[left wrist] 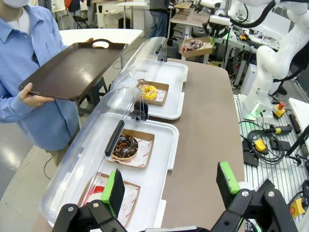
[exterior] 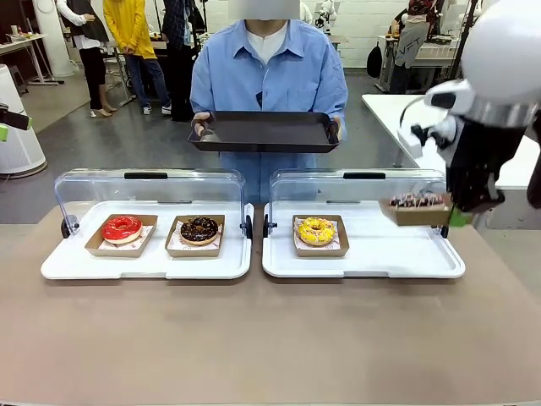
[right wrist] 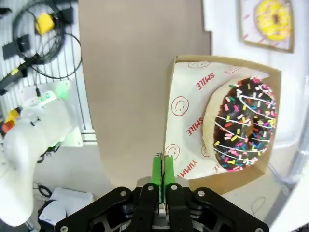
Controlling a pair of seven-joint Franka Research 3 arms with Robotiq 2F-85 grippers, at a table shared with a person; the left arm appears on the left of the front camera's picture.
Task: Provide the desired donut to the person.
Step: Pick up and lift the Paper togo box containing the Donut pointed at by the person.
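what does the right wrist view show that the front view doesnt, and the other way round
Right wrist view: close up, the held donut has chocolate icing, white drizzle and coloured sprinkles, on paper printed SMILE, with the right gripper pinching the wall of its cardboard tray. Front view: the person holding out a dark serving tray, plus a red donut and a chocolate donut in the left case. Shared: the held donut in its tray and the yellow donut in the right case.
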